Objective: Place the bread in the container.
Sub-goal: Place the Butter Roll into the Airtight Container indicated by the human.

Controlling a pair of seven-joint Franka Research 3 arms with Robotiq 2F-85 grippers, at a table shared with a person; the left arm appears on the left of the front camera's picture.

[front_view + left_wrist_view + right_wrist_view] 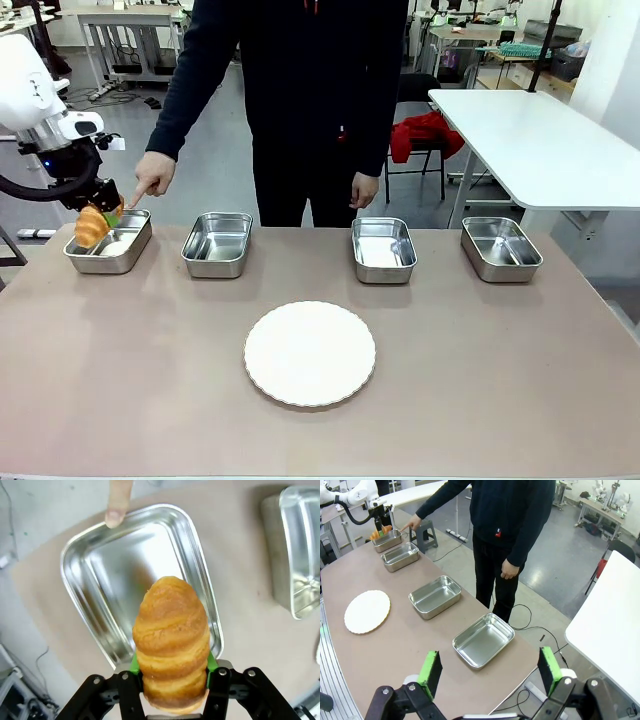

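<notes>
The bread (171, 640), a golden croissant with a ridged crust, sits clamped at its lower end between the green pads (134, 664) of the left end effector (103, 213), which is closed tight on it, and most of its length stands out past the fingertips. It hangs just above the container (95, 555), the leftmost steel pan on the table (150, 380), with the open pan floor straight ahead of the end effector. A person's fingertip (116, 515) touches the pan's far rim, beyond the croissant. I judge the bread light, soft and flaky: it will crush or shed crust under a hard squeeze, so the broad middle is a kinder place to hold than the tapered tips. To the right stand three more pans, well apart. The right end effector (490, 672) stands wide open with nothing in it, with the rightmost pan (483, 640) ahead of it.
</notes>
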